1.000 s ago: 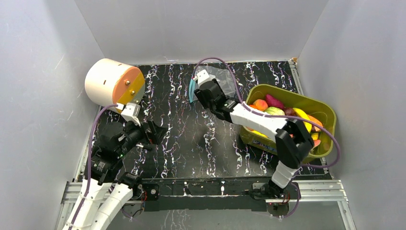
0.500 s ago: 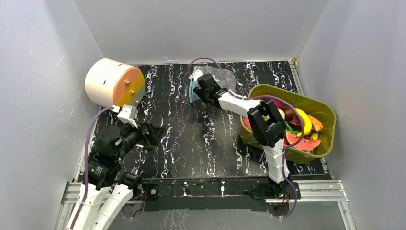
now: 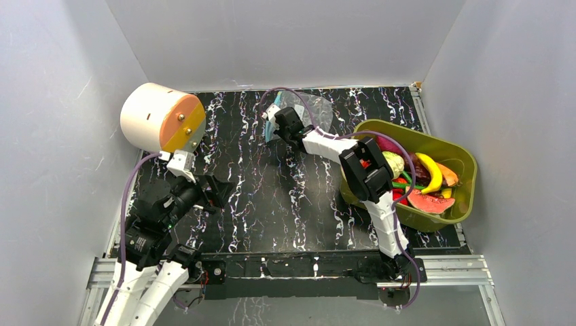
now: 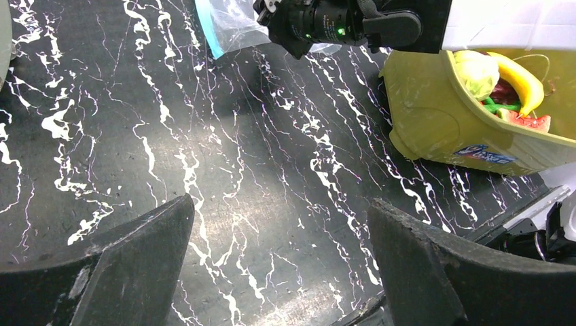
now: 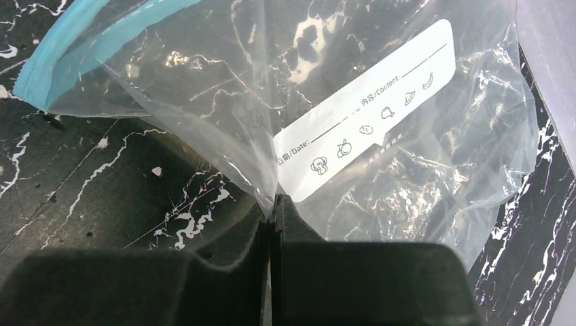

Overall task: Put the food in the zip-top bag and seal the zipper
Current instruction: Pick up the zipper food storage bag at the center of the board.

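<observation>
The clear zip-top bag (image 3: 318,109) lies at the back of the table, its teal zipper (image 5: 75,51) along the left edge. My right gripper (image 3: 280,124) reaches over to it and is shut, pinching a fold of the bag's plastic (image 5: 274,198) beside the white label. The food (image 3: 416,175) sits in the olive-green bin (image 3: 454,151) on the right: banana, watermelon slice, orange and others. My left gripper (image 4: 282,251) hangs open over bare tabletop on the left, nothing between its fingers (image 4: 136,258). In the left wrist view the bag (image 4: 227,27) and bin (image 4: 435,119) appear far off.
A large cream cylinder with an orange and yellow end face (image 3: 163,117) lies at the back left. White walls close in the table on three sides. The right arm's forearm crosses in front of the bin's left end.
The right arm stretched further toward the back left and its jaws closed on the bag's plastic. The food in the bin became less covered by the arm. The left arm barely moved.
</observation>
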Tool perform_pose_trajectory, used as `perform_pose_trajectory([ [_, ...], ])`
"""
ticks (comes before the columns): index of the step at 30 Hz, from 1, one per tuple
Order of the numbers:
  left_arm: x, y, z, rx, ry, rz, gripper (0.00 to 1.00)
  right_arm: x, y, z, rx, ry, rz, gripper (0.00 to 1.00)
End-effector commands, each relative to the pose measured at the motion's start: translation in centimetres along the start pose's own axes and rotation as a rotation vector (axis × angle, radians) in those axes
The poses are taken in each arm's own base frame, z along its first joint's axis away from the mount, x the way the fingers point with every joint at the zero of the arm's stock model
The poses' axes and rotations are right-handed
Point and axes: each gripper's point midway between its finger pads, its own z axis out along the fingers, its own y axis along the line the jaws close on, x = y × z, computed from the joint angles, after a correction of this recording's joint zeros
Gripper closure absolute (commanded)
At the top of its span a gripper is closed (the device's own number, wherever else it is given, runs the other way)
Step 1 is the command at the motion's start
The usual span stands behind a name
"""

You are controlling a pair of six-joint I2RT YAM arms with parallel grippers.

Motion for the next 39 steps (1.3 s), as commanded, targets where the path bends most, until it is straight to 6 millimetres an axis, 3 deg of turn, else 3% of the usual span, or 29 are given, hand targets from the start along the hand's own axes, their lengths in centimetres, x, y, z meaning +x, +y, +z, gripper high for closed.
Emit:
perform_pose_trajectory([
  [1, -0.6, -0.1, -0.1, 0.009, -0.03, 0.017, 0.01, -4.8, -2.4, -3.0, 0.012, -0.139, 0.032, 1.0],
  [14, 0.3, -1.0, 0.8, 0.094, -0.024, 0.064, 0.08, -5.4, -1.8, -10.2, -0.089, -0.234, 0.118, 1.0],
  [23, 0.6, -3.4, 1.3, 0.256, -0.041, 0.106, 0.12, -4.8, 0.9, -15.6, -0.215, -0.203, 0.181, 1.0],
  [32, -0.9, -5.2, 0.7, 0.375, -0.136, 0.258, 0.14, -6.4, 4.5, -23.7, -0.458, -0.289, 0.215, 1.0],
  [39, -1.0, -5.7, 0.4, 0.42, -0.119, 0.393, 0.14, -4.8, 7.0, -28.1, -0.642, -0.273, 0.189, 1.0],
])
